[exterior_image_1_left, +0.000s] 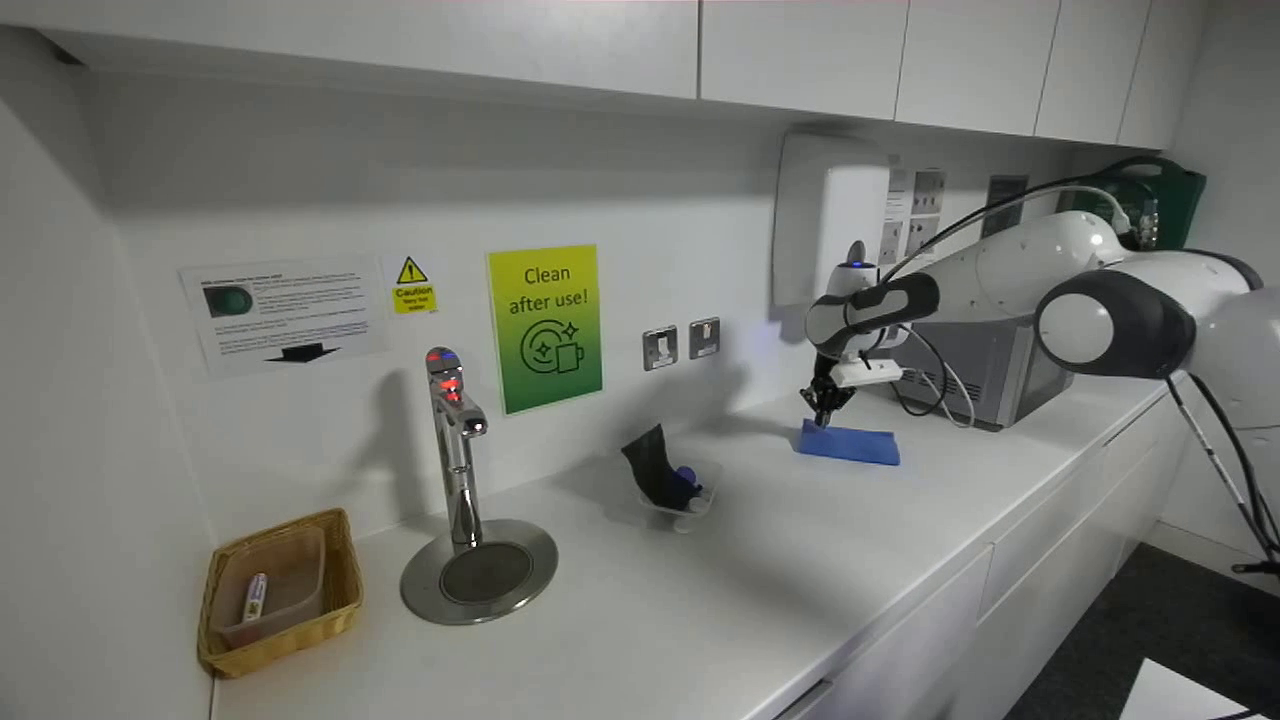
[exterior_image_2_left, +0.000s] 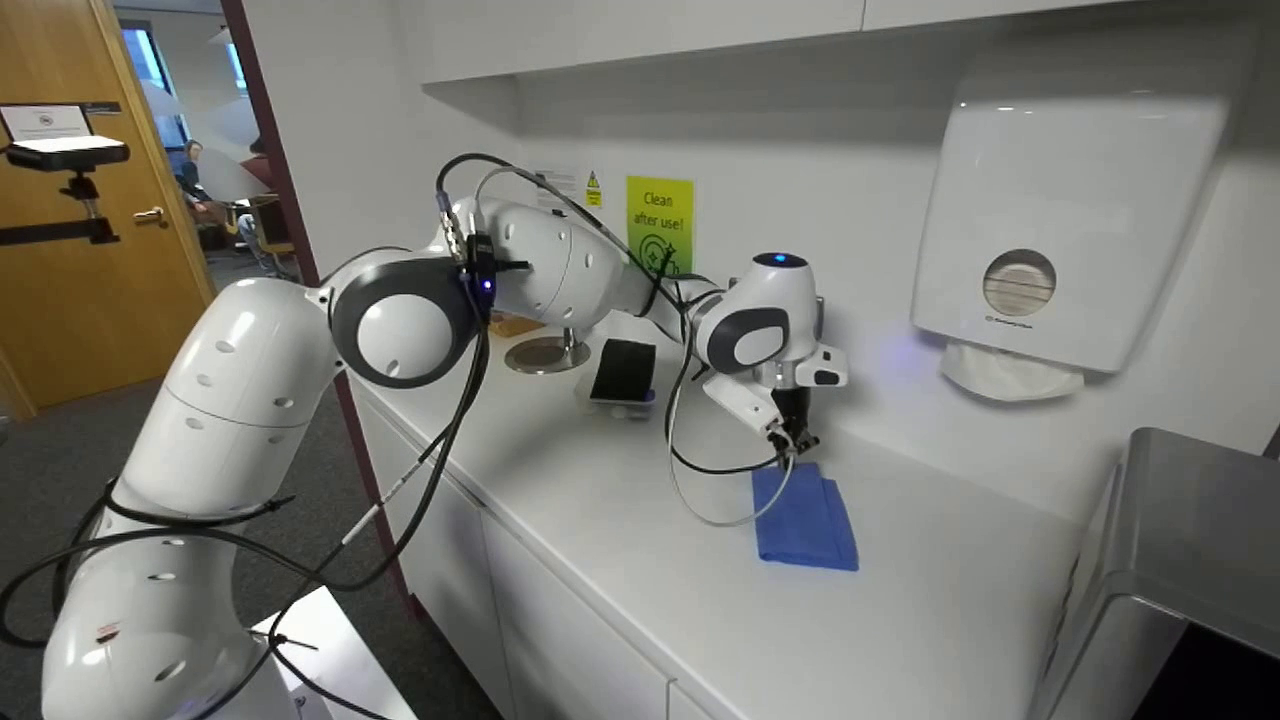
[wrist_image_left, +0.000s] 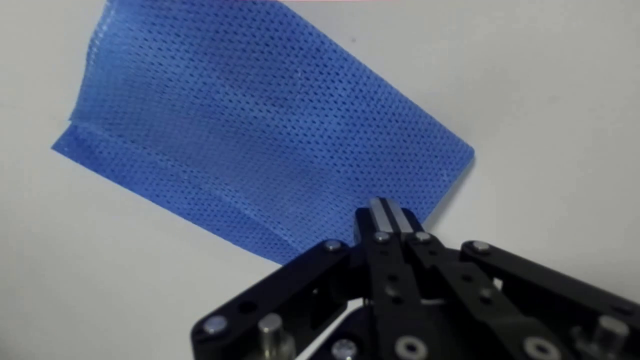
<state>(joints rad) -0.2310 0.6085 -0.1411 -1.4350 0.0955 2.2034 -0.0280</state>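
Smooth white wall (exterior_image_1_left: 690, 230) above long, flat white worktop (exterior_image_1_left: 600, 640). Reaching over the worktop in both exterior views, rounded white-and-grey robot arm (exterior_image_2_left: 560, 265), bent downward at its outer end. Standing on the worktop, boxy grey appliance (exterior_image_2_left: 1210, 510); on the wall nearby, white plastic towel dispenser (exterior_image_2_left: 1070, 170). Farther along, slender chrome tap (exterior_image_1_left: 458, 455), followed by rectangular tan wicker basket (exterior_image_1_left: 335, 580).

Between the tap and the appliance, nearer the latter, folded rectangular blue cloth (wrist_image_left: 240, 115) of dotted, textured fabric, lying flat on the worktop, with a narrow strip of lower layer visible along one long side. Well apart from the cloth, small clear plastic tub (exterior_image_1_left: 668, 511) with flat black object (exterior_image_2_left: 623, 370) leaning in it.

Pointing down at the cloth, narrow black metal gripper (wrist_image_left: 389, 204), clenched. In the wrist view, silvery fingertips (wrist_image_left: 380, 217) pressed side by side over the cloth, just inside one short end, with most of the fabric spread toward the upper left. In both exterior views, stretched from beneath the gripper toward the appliance. Contact between fingertips and cloth: impossible to tell.
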